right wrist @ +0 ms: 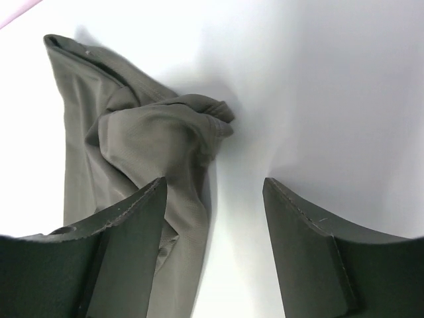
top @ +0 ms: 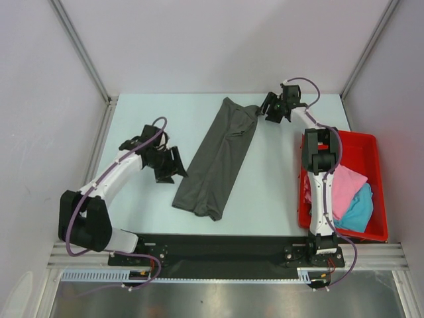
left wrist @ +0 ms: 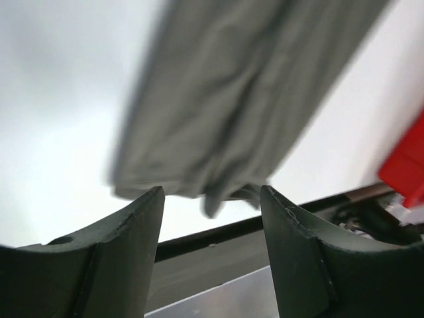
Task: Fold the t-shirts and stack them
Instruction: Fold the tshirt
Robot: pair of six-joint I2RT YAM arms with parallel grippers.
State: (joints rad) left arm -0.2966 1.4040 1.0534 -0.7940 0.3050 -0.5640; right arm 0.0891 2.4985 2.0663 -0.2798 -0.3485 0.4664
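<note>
A dark charcoal-grey t-shirt (top: 215, 156) lies folded into a long narrow strip, running diagonally across the middle of the table. My left gripper (top: 180, 167) hovers open just off the strip's left edge, near its lower end; the left wrist view shows that gripper (left wrist: 212, 199) empty, with the shirt (left wrist: 232, 99) blurred beyond it. At the strip's far right corner my right gripper (top: 265, 110) is open. In its wrist view the gripper (right wrist: 215, 192) holds nothing, and the bunched shirt corner (right wrist: 139, 146) lies below its left finger. A pink t-shirt (top: 348, 185) and a turquoise-blue one (top: 360, 209) lie in the tray.
A red plastic tray (top: 376, 165) sits at the table's right edge beside the right arm, and its corner (left wrist: 407, 162) shows in the left wrist view. A black strip (top: 218, 248) and a metal rail run along the near edge. White walls enclose the other sides.
</note>
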